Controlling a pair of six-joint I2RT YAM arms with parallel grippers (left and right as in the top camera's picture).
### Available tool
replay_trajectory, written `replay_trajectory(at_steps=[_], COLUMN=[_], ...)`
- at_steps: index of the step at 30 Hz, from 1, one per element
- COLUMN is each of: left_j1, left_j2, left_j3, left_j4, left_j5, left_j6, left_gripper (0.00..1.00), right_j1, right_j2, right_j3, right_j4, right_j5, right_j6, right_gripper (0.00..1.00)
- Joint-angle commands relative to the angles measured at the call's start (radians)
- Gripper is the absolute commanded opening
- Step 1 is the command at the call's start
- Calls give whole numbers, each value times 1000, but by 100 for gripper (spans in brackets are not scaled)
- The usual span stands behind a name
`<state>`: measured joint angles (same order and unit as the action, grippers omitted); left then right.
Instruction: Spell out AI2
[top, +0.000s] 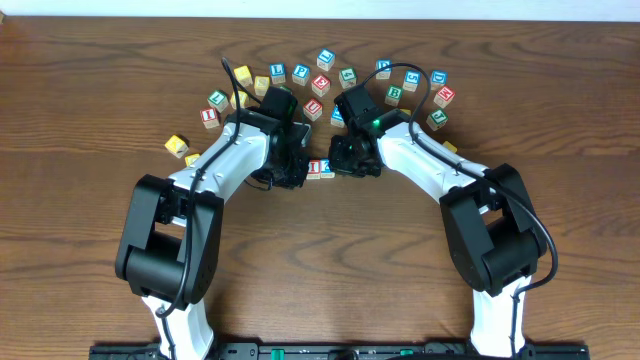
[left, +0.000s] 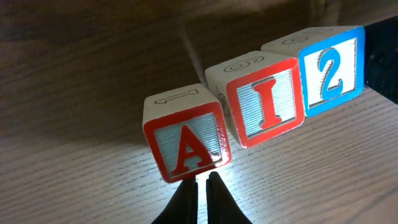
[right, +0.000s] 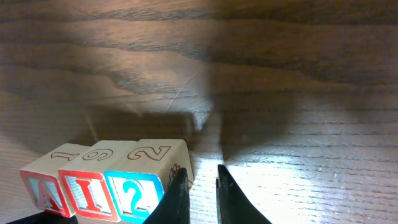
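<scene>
Three wooden blocks stand in a row on the table: a red A (left: 186, 140), a red I (left: 264, 102) and a blue 2 (left: 329, 68). The A block sits slightly forward of the I block and turned a little. The row also shows in the right wrist view, A (right: 46, 186), I (right: 87, 190), 2 (right: 134, 193), and small in the overhead view (top: 318, 168). My left gripper (left: 203, 180) is shut and empty, its tips right at the A block's front. My right gripper (right: 198, 175) is almost shut and empty, its left finger against the 2 block's right side.
Several loose letter blocks lie in an arc behind the arms (top: 325, 60). Yellow blocks (top: 177, 146) lie at the left. Both arms (top: 230, 150) (top: 420, 155) meet over the table's middle.
</scene>
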<state>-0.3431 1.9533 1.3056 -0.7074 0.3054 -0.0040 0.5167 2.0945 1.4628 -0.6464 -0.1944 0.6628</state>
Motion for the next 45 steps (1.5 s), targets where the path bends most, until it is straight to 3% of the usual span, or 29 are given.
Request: replay_trajectory(at_steps=[1, 10, 21, 45], left_j1=[1, 11, 136, 106], left_j2=[-12, -24, -77, 60], left_j3=[-7, 10, 56, 35], left_j4=[2, -17, -62, -6], left_j5=[0, -1, -3, 77], left_j6=[-9, 8, 66, 97], left_gripper=[8, 8, 7, 7], right_j1=[7, 7, 7, 7], right_j2=[18, 18, 18, 18], right_j3=[-6, -6, -6, -6], right_j4=[1, 0, 0, 0], right_j5=[2, 4, 4, 4], right_j6=[10, 9, 10, 9], right_gripper=[11, 11, 10, 10])
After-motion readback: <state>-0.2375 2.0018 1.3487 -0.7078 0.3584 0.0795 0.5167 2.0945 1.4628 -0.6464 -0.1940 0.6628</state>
